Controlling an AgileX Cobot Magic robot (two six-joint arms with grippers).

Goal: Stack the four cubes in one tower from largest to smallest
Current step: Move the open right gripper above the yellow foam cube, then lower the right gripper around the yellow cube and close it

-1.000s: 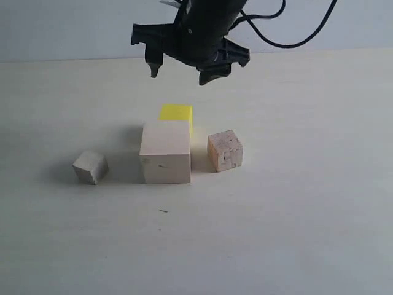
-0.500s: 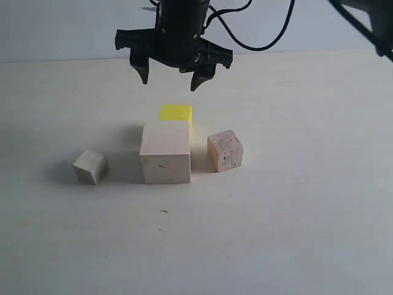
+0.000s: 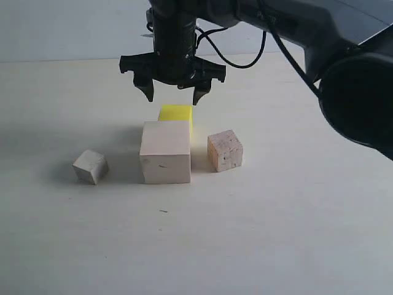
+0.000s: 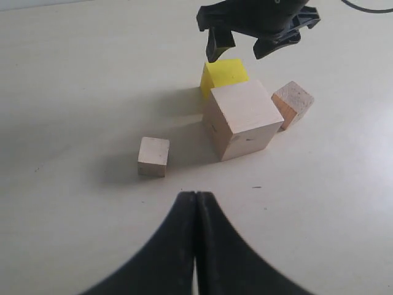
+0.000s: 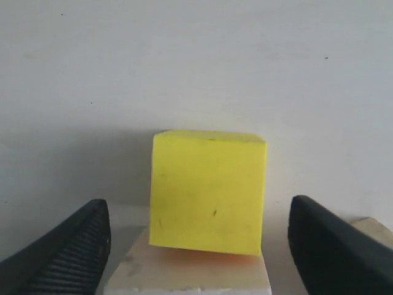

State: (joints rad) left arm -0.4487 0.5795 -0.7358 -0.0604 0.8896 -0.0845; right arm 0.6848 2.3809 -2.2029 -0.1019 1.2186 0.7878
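Observation:
The large pale wood cube point(image 3: 165, 152) stands mid-table, with the yellow cube point(image 3: 175, 113) right behind it and mostly hidden by it. To its right sits the speckled tan cube point(image 3: 225, 150), and to its left the small greyish-white cube point(image 3: 91, 166). My right gripper point(image 3: 174, 97) hangs open just above the yellow cube point(image 5: 209, 190), its fingers spread wider than the cube and apart from it. The left wrist view shows the left gripper point(image 4: 196, 195) shut and empty, well short of the pale cube point(image 4: 243, 117) and the small cube point(image 4: 153, 156).
The pale tabletop point(image 3: 295, 209) surrounds the cubes. The right arm's dark body point(image 3: 356, 92) fills the upper right of the exterior view, with cables trailing behind it.
My right gripper has come down and shifted left, from high over the table to just above the yellow cube. The cubes have not moved.

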